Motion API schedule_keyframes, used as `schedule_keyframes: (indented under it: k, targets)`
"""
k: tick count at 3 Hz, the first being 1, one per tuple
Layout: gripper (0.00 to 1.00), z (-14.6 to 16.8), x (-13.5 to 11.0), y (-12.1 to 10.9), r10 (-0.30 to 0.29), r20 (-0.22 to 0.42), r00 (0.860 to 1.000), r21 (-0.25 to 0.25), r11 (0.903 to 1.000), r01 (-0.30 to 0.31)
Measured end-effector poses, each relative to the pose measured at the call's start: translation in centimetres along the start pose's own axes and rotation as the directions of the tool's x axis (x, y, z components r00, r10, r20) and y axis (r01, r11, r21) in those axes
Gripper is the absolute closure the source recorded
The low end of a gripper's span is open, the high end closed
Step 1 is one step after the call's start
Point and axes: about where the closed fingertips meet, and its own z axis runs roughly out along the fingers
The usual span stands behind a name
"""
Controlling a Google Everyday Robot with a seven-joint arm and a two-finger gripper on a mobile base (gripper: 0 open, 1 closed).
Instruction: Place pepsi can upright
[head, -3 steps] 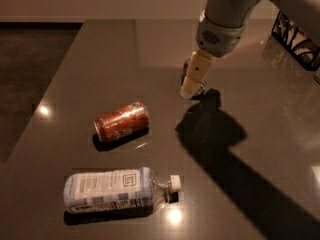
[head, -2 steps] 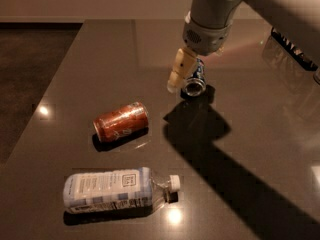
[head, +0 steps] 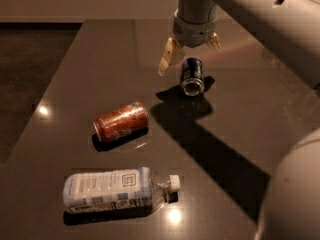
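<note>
Bottle (head: 112, 190): nearest to us, a clear plastic bottle lies on its side on the dark, glossy worktop (head: 90, 59). Its white label carries a small boxed mark and blocks of print, none of which we can read. It is well apart from the work, so we judge it to be little risk.

Orange-red can (head: 121, 121): it lies on its side between the bottle and the pepsi can, touching neither. We make out no brand on it. If the blue can is knocked and rolls toward us, this is what we expect it to hit.

Pepsi can (head: 192, 75): it lies on its side toward the far middle of the worktop, not yet upright. Its silver end faces us, with the dark blue wall behind. Light markings show, but we can read no lettering.

Pincer (head: 191, 50): it hangs just over the far part of the pepsi can, its pale fingers (head: 167, 58) spread apart and holding nothing. We cannot tell whether the tips are low enough to flank the can.

Risk at closing: the can is round and the worktop smooth. If one finger touches first, we expect the can to roll out sideways.

Risk at tipping: held near one end, the can may pivot or slip. If it is let go while tilted, we judge it would fall back and roll. A hard squeeze could dent the thin wall.
</note>
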Motion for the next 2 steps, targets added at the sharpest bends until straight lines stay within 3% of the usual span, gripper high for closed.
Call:
schedule_keyframes:
  k: [1,2]
  targets:
    - [0.00,1.6,-1.0,-1.6,0.103,-0.022,0.994,0.026,0.9944,-0.103]
    - [0.00,3.0,-1.5,-2.5,0.163,-0.055,0.985,0.043,0.9860,-0.161]
